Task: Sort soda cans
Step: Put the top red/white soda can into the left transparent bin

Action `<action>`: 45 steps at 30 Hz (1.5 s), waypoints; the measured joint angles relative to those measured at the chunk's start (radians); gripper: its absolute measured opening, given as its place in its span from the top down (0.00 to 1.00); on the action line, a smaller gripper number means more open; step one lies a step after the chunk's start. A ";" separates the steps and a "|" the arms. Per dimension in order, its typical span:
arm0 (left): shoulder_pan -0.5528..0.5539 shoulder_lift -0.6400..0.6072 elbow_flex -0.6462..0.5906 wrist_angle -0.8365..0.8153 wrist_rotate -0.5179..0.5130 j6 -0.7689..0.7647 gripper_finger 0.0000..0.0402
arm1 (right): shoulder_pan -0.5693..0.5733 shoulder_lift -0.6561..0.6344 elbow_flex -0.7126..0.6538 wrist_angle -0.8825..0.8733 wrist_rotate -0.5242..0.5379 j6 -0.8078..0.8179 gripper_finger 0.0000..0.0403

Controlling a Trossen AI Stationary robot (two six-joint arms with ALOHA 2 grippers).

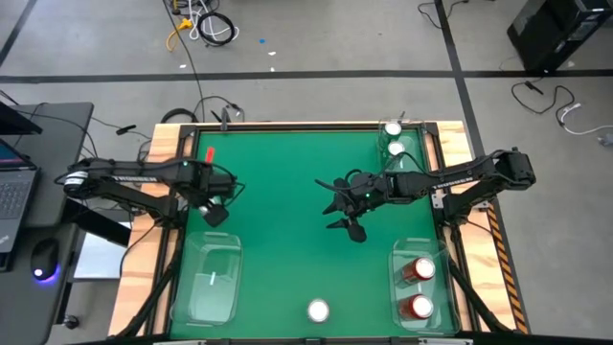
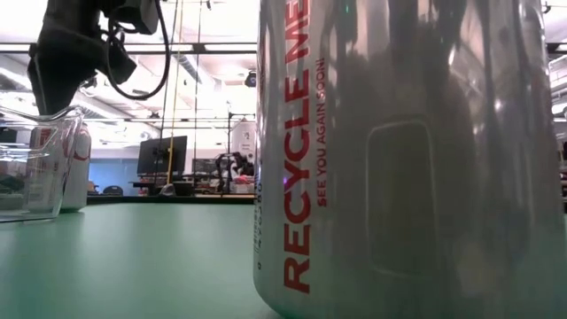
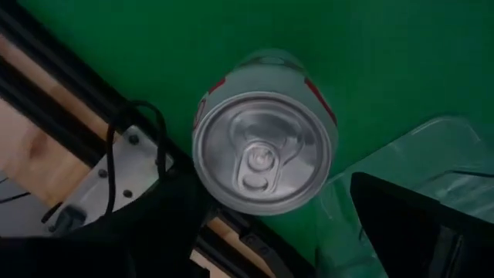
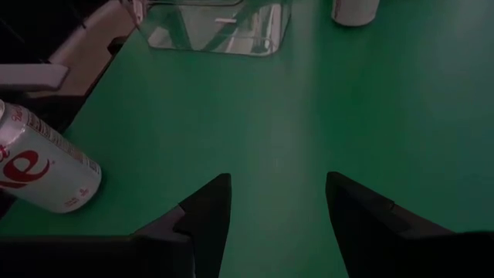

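We count six soda cans: one silver can (image 3: 262,154) beneath our left hand (image 1: 216,211), fingers spread wide; a second silver can (image 1: 318,310) at the counter (image 1: 287,182) front; right hand (image 1: 350,228) open, empty; two red cans (image 1: 422,270) in a tray, two more silver cans at the far right

Wide bare green mat (image 1: 287,220) mid-table — trays (image 1: 211,278) crowd the near corners, one silver can (image 1: 318,310) between

Grey floor (image 1: 335,38) crossed by dark tape lines, loose cables (image 1: 206,24), laptop (image 1: 11,187) and mouse (image 1: 44,255) on side desk, bright ceiling lights (image 2: 213,18)
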 joint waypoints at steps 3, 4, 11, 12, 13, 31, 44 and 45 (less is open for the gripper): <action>0.000 0.000 -0.015 0.023 -0.001 0.005 0.12 | 0.000 0.000 0.000 0.000 0.000 0.000 0.50; 0.000 0.000 -0.020 0.030 -0.003 0.005 0.12 | 0.000 0.000 0.000 0.000 0.000 0.000 0.50; 0.009 0.000 -0.055 0.048 -0.044 0.007 0.12 | 0.000 0.000 0.000 0.000 0.000 0.000 0.50; 0.015 0.000 -0.062 0.061 -0.044 0.008 0.12 | 0.000 0.000 0.000 0.000 0.000 0.000 0.50; 0.020 0.000 -0.067 0.075 -0.045 0.008 0.12 | 0.000 0.000 0.000 0.000 0.000 0.000 0.50; 0.079 0.000 -0.129 0.166 0.009 0.057 0.13 | 0.000 0.000 0.000 0.000 0.000 0.000 0.50; 0.079 0.008 -0.137 0.179 -0.017 0.095 0.26 | 0.000 0.000 0.000 -0.005 0.000 0.000 0.50; 0.079 0.009 -0.125 0.163 -0.026 0.107 0.26 | 0.000 0.000 0.000 -0.005 0.000 0.000 0.50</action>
